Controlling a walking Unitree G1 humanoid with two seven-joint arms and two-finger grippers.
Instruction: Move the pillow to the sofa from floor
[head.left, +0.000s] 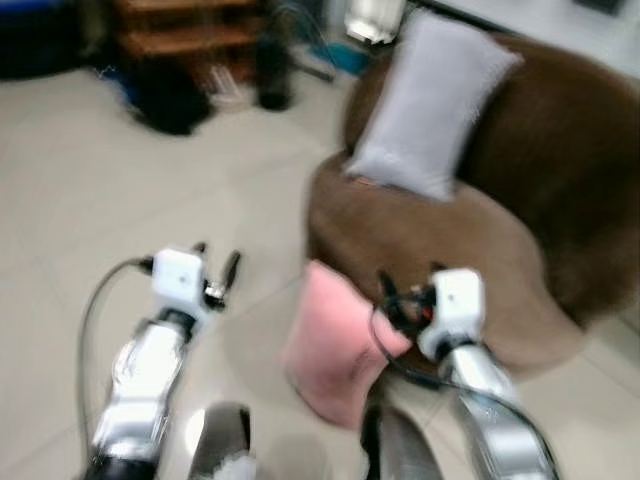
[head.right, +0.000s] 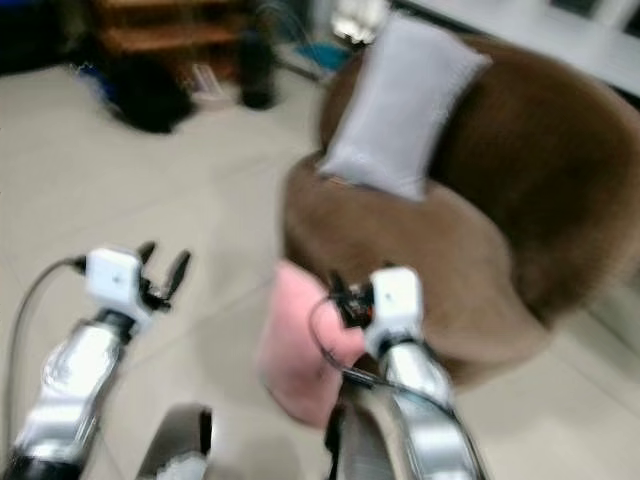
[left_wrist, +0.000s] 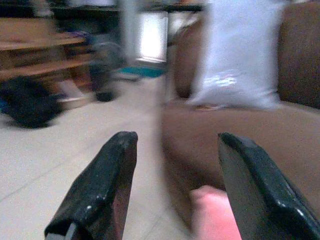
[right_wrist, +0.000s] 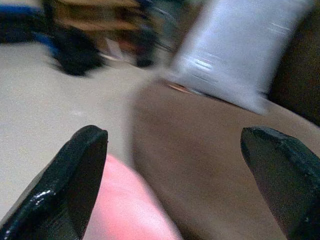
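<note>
A pink pillow (head.left: 335, 345) stands on the tiled floor, leaning against the front of the brown sofa (head.left: 430, 245). A grey pillow (head.left: 430, 105) rests upright against the sofa's backrest. My right gripper (head.left: 408, 283) is open, held just above the pink pillow's upper edge and in front of the seat; the pink pillow (right_wrist: 125, 210) shows low between its fingers (right_wrist: 70, 185). My left gripper (head.left: 217, 262) is open over bare floor, left of the pink pillow (left_wrist: 215, 212). The views are blurred.
A wooden shelf unit (head.left: 185, 30) and a dark bag (head.left: 170, 100) stand at the back left. A dark bottle-like object (head.left: 272, 70) stands near them. Pale tiled floor (head.left: 90, 200) stretches to the left of the sofa.
</note>
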